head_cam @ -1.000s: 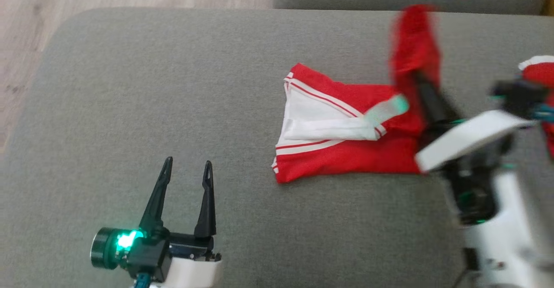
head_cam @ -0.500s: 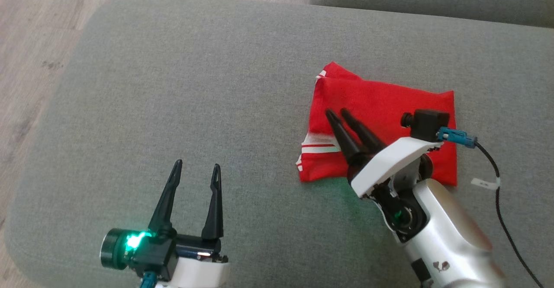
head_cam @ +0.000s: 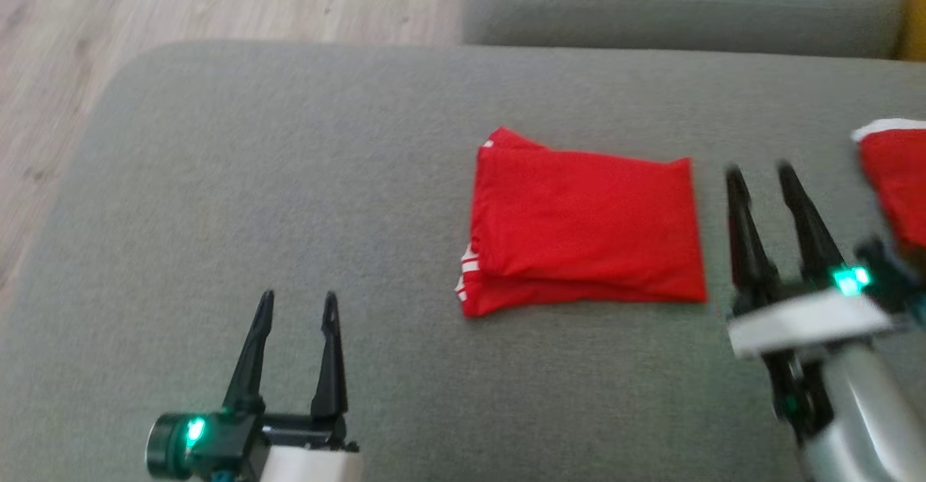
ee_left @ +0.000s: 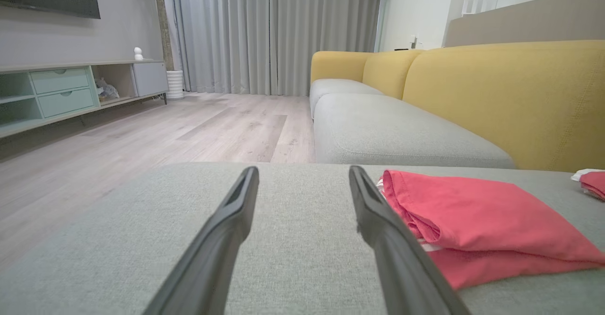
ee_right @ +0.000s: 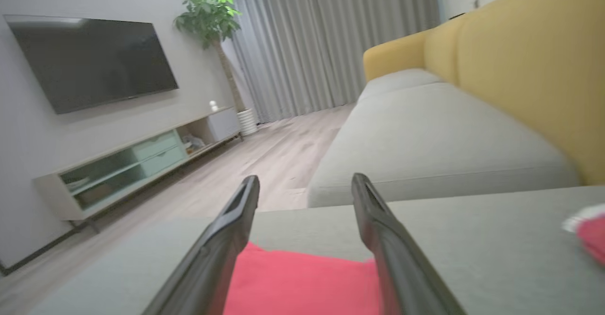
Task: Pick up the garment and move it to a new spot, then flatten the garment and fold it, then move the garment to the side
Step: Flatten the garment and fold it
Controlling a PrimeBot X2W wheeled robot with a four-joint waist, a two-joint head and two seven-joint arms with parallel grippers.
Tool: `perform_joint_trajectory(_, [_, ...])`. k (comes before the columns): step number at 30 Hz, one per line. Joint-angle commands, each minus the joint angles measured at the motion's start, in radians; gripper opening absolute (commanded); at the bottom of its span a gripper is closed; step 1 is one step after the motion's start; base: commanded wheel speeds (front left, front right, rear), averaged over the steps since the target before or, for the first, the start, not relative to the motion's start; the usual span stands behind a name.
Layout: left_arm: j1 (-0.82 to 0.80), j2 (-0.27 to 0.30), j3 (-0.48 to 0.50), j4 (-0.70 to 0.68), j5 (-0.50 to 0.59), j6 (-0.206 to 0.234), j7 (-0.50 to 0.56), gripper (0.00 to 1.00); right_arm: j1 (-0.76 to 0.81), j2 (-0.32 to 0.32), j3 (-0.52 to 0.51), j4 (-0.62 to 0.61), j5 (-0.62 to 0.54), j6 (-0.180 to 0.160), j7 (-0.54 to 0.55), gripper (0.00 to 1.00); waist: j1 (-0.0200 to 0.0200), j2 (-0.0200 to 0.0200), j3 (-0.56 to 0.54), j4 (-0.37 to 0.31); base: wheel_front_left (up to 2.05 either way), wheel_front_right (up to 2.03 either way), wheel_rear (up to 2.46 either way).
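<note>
The red garment (head_cam: 586, 225) lies folded into a flat rectangle on the grey cushion (head_cam: 289, 178), a bit of white trim showing at its left edge. My right gripper (head_cam: 759, 171) stands open just right of the garment, apart from it, with nothing between its fingers. In the right wrist view the garment (ee_right: 302, 282) lies below and between the fingers. My left gripper (head_cam: 298, 299) is open at the lower left, well clear of the cloth. The left wrist view has the garment (ee_left: 477, 220) just right of its right finger (ee_left: 378, 220).
A second red and white cloth (head_cam: 893, 178) lies at the cushion's right edge. Another grey seat (head_cam: 680, 4) sits beyond, with a yellow sofa back (ee_left: 505, 97) to the right. Wooden floor (head_cam: 145, 4) lies off the cushion's far left.
My right gripper laid the raised flap over the garment, opened and drew back to the garment's right side. The white inner panel is now covered. The camera shifted; the left gripper stayed open.
</note>
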Motion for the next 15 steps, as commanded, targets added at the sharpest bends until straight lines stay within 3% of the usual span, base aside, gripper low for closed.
perform_joint_trajectory(1, [-0.01, -0.004, 0.045, -0.031, -0.003, 0.006, -0.005, 1.0, 0.029, -0.013, -0.001, -0.052, -0.044, -0.001, -0.02, 1.0, 0.0, 0.0, -0.03, -0.03, 0.0, 0.0, 0.0])
perform_joint_trajectory(3, [0.006, -0.005, 0.058, -0.034, 0.009, 0.018, -0.005, 1.0, 0.1, -0.035, -0.019, -0.076, -0.129, -0.001, -0.028, 1.0, 0.0, 0.0, -0.046, -0.043, 0.0, 0.0, 0.0])
perform_joint_trajectory(8, [0.051, -0.004, 0.083, -0.021, 0.021, 0.03, -0.005, 1.0, 0.259, 0.026, -0.109, -0.143, -0.245, -0.001, -0.03, 1.0, 0.0, 0.0, -0.089, -0.066, 0.0, 0.0, 0.0])
perform_joint_trajectory(15, [0.094, -0.004, 0.093, -0.008, 0.03, 0.003, -0.005, 1.0, 0.342, 0.081, -0.106, -0.148, -0.332, -0.001, -0.03, 1.0, 0.0, 0.0, -0.112, -0.083, 0.0, 0.0, 0.0])
